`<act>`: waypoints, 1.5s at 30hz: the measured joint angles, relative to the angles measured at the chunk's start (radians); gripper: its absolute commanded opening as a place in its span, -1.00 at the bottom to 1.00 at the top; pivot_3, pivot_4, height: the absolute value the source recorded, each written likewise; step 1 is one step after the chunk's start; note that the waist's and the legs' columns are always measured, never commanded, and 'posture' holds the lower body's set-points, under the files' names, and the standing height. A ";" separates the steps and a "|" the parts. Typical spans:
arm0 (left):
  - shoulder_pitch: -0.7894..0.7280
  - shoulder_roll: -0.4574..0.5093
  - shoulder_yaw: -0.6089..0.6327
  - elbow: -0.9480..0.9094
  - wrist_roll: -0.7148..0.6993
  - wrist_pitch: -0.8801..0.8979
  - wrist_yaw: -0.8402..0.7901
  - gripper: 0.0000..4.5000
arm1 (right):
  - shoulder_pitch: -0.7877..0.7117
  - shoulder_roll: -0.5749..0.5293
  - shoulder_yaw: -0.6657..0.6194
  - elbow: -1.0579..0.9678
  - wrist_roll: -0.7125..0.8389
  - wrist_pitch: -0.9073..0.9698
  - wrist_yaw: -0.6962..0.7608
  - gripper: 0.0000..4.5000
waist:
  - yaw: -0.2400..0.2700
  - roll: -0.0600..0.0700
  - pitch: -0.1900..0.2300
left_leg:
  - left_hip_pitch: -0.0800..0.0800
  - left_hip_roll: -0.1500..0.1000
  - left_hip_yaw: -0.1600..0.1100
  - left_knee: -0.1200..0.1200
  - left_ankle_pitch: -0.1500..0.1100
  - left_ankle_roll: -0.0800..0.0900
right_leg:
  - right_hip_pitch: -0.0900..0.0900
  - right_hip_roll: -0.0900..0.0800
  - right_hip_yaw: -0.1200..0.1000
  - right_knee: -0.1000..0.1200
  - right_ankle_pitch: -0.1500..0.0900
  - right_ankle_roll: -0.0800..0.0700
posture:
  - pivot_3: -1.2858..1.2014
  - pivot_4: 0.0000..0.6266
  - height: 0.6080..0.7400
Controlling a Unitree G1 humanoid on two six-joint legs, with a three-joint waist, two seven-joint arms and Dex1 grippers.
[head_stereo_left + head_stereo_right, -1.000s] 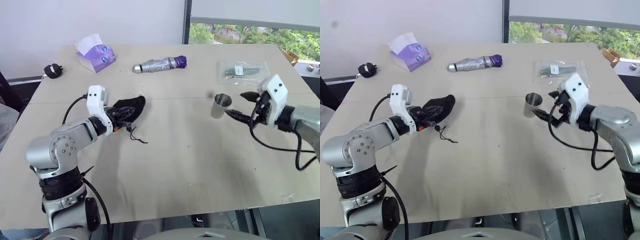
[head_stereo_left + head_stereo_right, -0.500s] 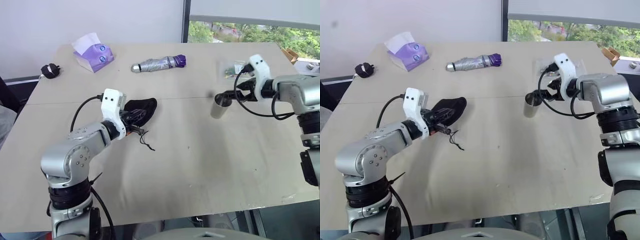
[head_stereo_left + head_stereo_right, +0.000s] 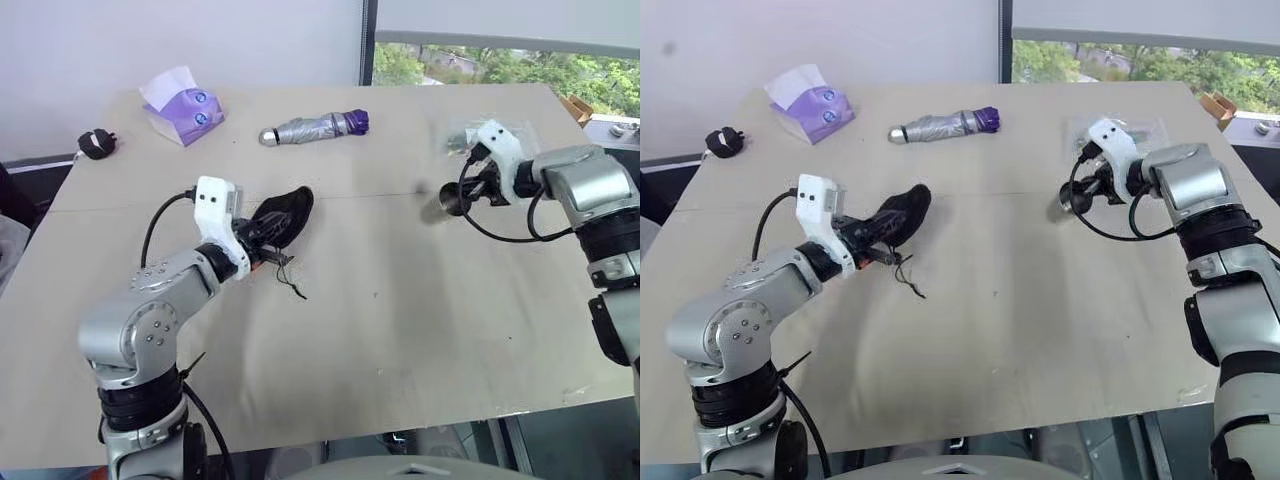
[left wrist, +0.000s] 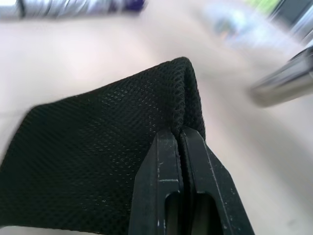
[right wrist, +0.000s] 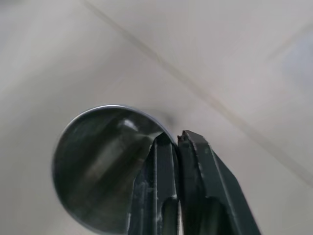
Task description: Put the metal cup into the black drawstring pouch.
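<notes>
The right claw (image 5: 177, 138) is closed on the rim of the metal cup (image 5: 102, 166): in the right wrist view its 2 black fingers (image 5: 161, 181) stand pressed together over the cup's edge, one inside the round mouth and one outside, pinching the thin wall between them. From the head views the cup (image 3: 441, 205) sits toward the right side of the desk (image 3: 400, 330), just at the tip of that claw, close to the seam line that crosses the desktop. Whether the cup's base rests on the desk or is lifted clear cannot be told.

The left claw (image 4: 180, 134) is clamped shut on the black drawstring pouch (image 4: 98, 161), gripping a folded edge of the mesh fabric. In the head views the pouch (image 3: 283, 215) is held at the left claw above the left-centre of the desk, its cord (image 3: 290, 280) hanging down below it. Pouch and cup are well apart, with bare desk between them.

Toward the far edge lie a folded silver-and-purple umbrella (image 3: 315, 127), a purple tissue box (image 3: 181, 107) and a small black plug adapter (image 3: 97, 145). A clear plastic packet (image 3: 1135, 130) lies just beyond the right claw.
</notes>
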 measured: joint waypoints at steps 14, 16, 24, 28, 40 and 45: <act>-0.067 0.052 -0.046 0.162 -0.089 0.090 -0.014 -1.00 | 0.491 0.501 -0.473 -0.721 0.492 0.323 -0.360 -0.99 | -0.003 0.001 0.000 | 0.002 0.000 -0.002 0.000 0.001 -0.001 | -0.002 0.003 -0.001 0.007 0.000 0.000 | 0.03 -0.52 1.00; -0.073 0.064 -0.047 0.174 -0.101 0.097 -0.017 -1.00 | 0.498 0.562 -0.476 -0.730 0.502 0.299 -0.412 -0.99 | -0.003 0.001 0.000 | 0.002 0.000 -0.002 0.001 0.001 -0.001 | -0.002 0.003 -0.001 0.007 0.000 0.000 | 0.03 -0.52 1.00; -0.125 0.053 -0.043 0.183 -0.134 0.141 0.011 -1.00 | 0.571 0.724 -0.396 -0.639 0.483 0.103 -0.468 -0.99 | -0.002 0.001 0.000 | 0.001 0.000 -0.002 0.000 0.001 -0.002 | -0.002 0.003 -0.001 0.006 0.000 0.000 | 0.03 -0.52 1.00; -0.133 0.027 -0.035 0.198 -0.134 0.162 0.056 -1.00 | 0.617 0.734 -0.335 -0.574 0.435 -0.016 -0.437 -0.99 | -0.004 0.001 0.000 | 0.001 0.000 -0.002 0.000 0.001 -0.002 | -0.002 0.003 -0.001 0.006 0.000 0.000 | 0.03 -0.52 1.00; -0.119 0.038 -0.033 0.199 -0.153 0.208 0.086 -1.00 | 0.629 0.718 -0.158 -0.390 0.222 -0.293 -0.405 -0.99 | -0.005 0.001 0.000 | 0.001 0.000 -0.002 0.000 0.002 -0.003 | -0.003 0.003 0.000 0.007 0.000 0.000 | 0.03 -0.52 1.00; -0.109 0.071 -0.060 0.144 -0.159 0.201 0.056 -1.00 | 0.516 0.727 0.004 -0.198 -0.030 -0.599 -0.440 -0.99 | -0.014 0.000 0.000 | 0.002 0.000 -0.001 -0.001 0.004 -0.006 | -0.004 0.004 0.001 0.008 0.000 0.000 | 0.03 -0.52 1.00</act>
